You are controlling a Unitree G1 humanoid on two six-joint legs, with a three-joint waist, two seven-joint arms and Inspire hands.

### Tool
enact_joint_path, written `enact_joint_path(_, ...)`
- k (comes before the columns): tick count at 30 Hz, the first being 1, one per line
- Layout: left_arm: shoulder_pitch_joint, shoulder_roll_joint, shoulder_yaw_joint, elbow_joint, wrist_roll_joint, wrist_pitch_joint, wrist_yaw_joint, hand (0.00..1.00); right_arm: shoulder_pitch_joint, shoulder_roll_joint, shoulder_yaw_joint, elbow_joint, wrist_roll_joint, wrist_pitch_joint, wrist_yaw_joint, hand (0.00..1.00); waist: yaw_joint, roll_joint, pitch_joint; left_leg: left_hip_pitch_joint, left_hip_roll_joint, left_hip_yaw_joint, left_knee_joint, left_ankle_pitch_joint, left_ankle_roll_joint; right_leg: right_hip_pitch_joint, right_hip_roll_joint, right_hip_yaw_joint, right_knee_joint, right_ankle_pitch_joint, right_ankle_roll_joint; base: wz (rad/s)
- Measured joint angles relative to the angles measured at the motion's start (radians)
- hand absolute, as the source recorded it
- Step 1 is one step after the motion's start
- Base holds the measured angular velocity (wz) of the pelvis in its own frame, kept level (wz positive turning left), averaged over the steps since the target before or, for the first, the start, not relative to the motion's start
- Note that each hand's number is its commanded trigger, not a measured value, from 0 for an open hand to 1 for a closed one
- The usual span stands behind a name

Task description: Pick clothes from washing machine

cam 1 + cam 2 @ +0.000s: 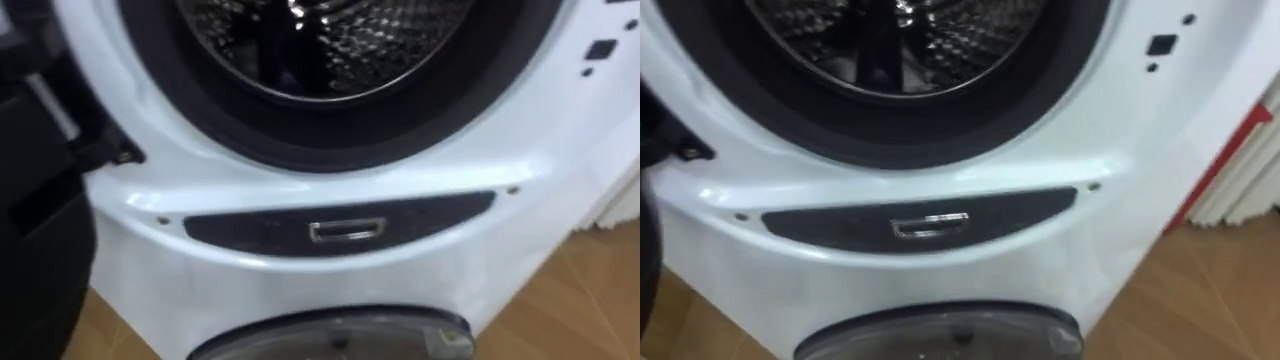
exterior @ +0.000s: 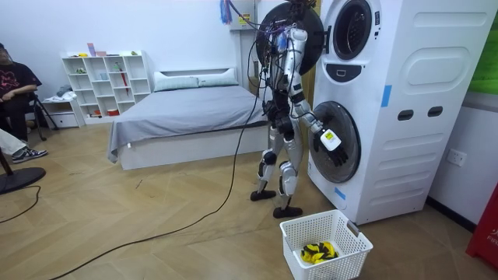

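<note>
My right hand [image 2: 334, 154] low beside lower door [image 2: 345, 117], centre-right of room view — grip open. Risk: lifting toward drum [image 1: 330, 45], upper frame, I snag dark seal [image 1: 330, 147].

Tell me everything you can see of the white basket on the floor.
The basket is white, plastic by its look, with latticed walls and a solid rim, roughly rectangular and open at the top. It stands upright on the wooden floor, at the near corner of the washing machine; whether it touches it I cannot tell. The robot's feet are close beside it. At its bottom lies a small yellow and black cloth.
</note>
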Motion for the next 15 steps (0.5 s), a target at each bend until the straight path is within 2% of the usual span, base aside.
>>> enact_joint_path(4,0.008,-0.019,0.037,-0.001,0.009,0.002,0.011,0.00,-0.001,0.018,-0.001,0.002,0.000,0.018,0.051,0.00,0.004,-0.002,-0.0008,0.017,-0.001,-0.009,-0.001,0.000,0.000,0.038,-0.008,-0.028,-0.016,-0.005,0.006,0.27)
enact_joint_path(10,0.014,-0.024,0.046,0.001,0.019,0.002,0.015,0.00,-0.008,0.041,-0.006,0.035,-0.001,0.026,0.090,0.00,0.004,-0.003,0.0033,0.047,-0.003,-0.029,-0.004,0.000,0.000,0.082,-0.018,-0.056,-0.017,-0.018,0.009,0.21)
enact_joint_path(12,0.017,-0.023,0.054,0.001,0.031,0.002,0.016,0.00,-0.006,0.045,-0.010,0.033,-0.001,0.026,0.097,0.00,0.000,-0.004,0.0022,0.048,-0.003,-0.031,-0.004,0.000,0.000,0.086,-0.020,-0.065,-0.015,-0.021,0.009,0.18)
enact_joint_path(15,0.017,-0.023,0.057,0.001,0.042,0.002,0.016,0.00,-0.002,0.045,-0.014,0.030,-0.001,0.026,0.101,0.00,-0.003,-0.005,0.0027,0.046,-0.004,-0.058,-0.004,0.000,0.000,0.093,-0.030,-0.086,-0.015,-0.022,0.010,0.24)
